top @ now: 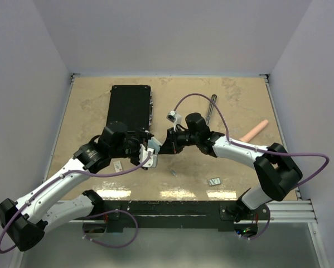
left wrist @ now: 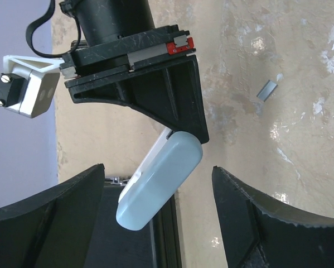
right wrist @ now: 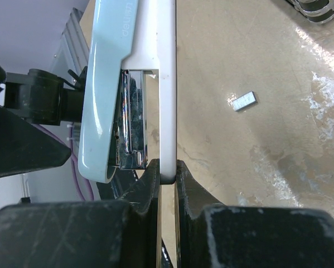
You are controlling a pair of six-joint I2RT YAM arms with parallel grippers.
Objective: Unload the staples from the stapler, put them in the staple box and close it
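The stapler (right wrist: 108,84) has a pale blue top, a white base and a chrome magazine (right wrist: 132,123), and its top is swung away from the base. My right gripper (right wrist: 167,170) is shut on the end of the white base and holds it off the table. In the left wrist view the stapler's blue end (left wrist: 161,178) sits between the open fingers of my left gripper (left wrist: 158,218), touching neither. From above, both grippers meet at the stapler (top: 153,144). A small grey staple strip (left wrist: 267,89) lies on the table; another block of staples (right wrist: 244,101) lies nearby.
A flat black case (top: 129,109) lies at the back left. A slim grey metal rail (top: 211,109) and a pink cylinder (top: 255,131) lie at the back right. A small white tile (top: 117,166) and staple bits (top: 214,181) lie near the front.
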